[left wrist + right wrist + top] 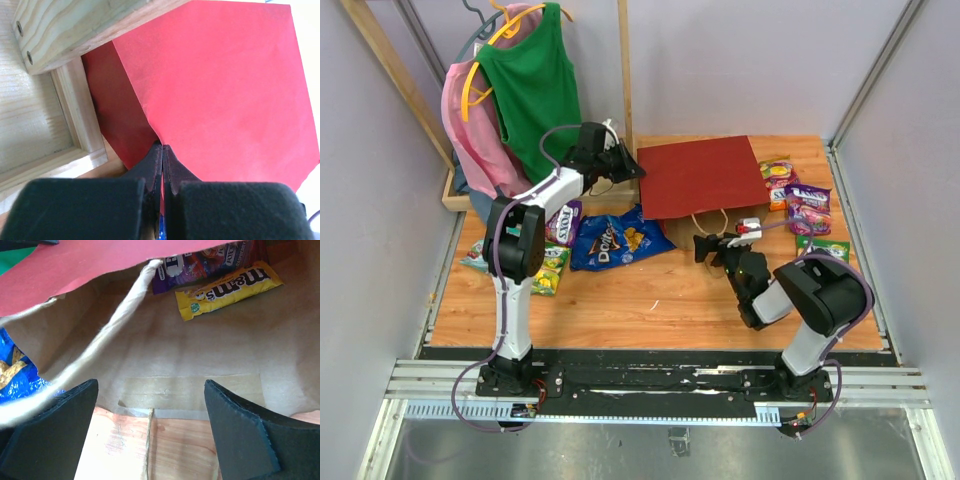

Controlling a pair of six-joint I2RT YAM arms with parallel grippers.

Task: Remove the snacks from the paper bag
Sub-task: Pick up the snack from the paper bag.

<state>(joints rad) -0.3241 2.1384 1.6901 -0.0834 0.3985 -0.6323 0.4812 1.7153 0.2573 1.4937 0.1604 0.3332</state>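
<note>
The red paper bag (700, 178) lies on its side at the back of the table, its mouth facing the near side. My left gripper (620, 165) is shut on the bag's far left edge; the left wrist view shows the jaws (163, 146) pinching a red fold (220, 85). My right gripper (715, 245) is open and empty at the bag's mouth. In the right wrist view it (150, 385) looks into the brown inside (165, 345), where a yellow M&M's bar (227, 290) and a purple packet (200, 265) lie deep in the bag. A pale cord handle (117, 322) hangs across the opening.
A blue Doritos bag (615, 240), a purple packet (563, 222) and green-yellow packets (550, 270) lie on the table to the left. Several packets (805, 208) lie to the right of the bag. A wooden rack (455, 195) with green and pink garments (535, 90) stands at the back left.
</note>
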